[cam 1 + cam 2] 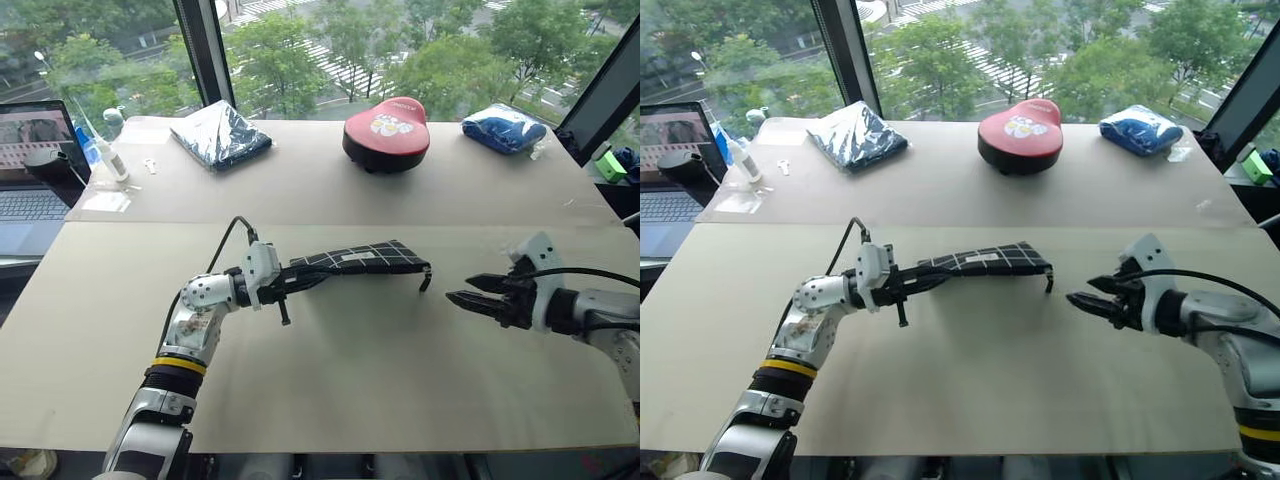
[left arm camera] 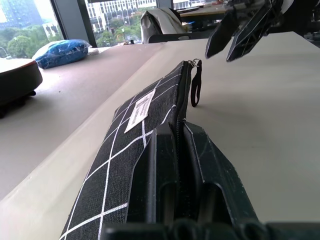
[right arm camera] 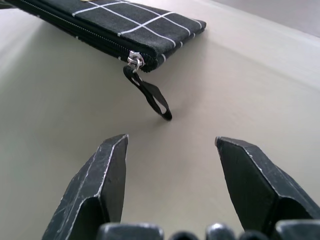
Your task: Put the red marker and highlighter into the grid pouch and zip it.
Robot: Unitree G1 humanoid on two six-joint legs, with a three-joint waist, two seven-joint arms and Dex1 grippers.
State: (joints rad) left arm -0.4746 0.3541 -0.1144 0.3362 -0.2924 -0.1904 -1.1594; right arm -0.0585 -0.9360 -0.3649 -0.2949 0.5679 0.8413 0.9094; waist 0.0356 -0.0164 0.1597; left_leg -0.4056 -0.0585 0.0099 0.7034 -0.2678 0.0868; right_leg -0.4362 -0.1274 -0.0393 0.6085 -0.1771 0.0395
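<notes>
Black fabric crossed with white grid lines was what I had pinched in the left gripper (image 1: pixel 285 283): the grid pouch (image 1: pixel 362 257), caught by one short end with the fingers clamped tight on it. It stretched out sideways above the pale table (image 1: pixel 350 370), its far end aimed at the right arm, and I judged that grip was there to steady the pouch while the zip was worked. In both wrist views the zipper slider (image 3: pixel 134 60) sat at the far end of the pouch, the teeth along the edge looked closed, and the black pull cord (image 3: pixel 150 95) dangled free below it. The right gripper (image 1: pixel 478 300) hung just beyond that end, apart from the cord, its fingers spread with nothing between them; so the cord was let go, not gripped.

I could see neither the red marker nor the highlighter on the table, and could not tell whether they were inside the pouch. If they were, I reckoned the job was all but done, leaving only to set the pouch down.

A red case (image 1: pixel 387 133), two blue wrapped bundles and a laptop (image 1: pixel 35 160) sat well back on the far table, clear of the work.
</notes>
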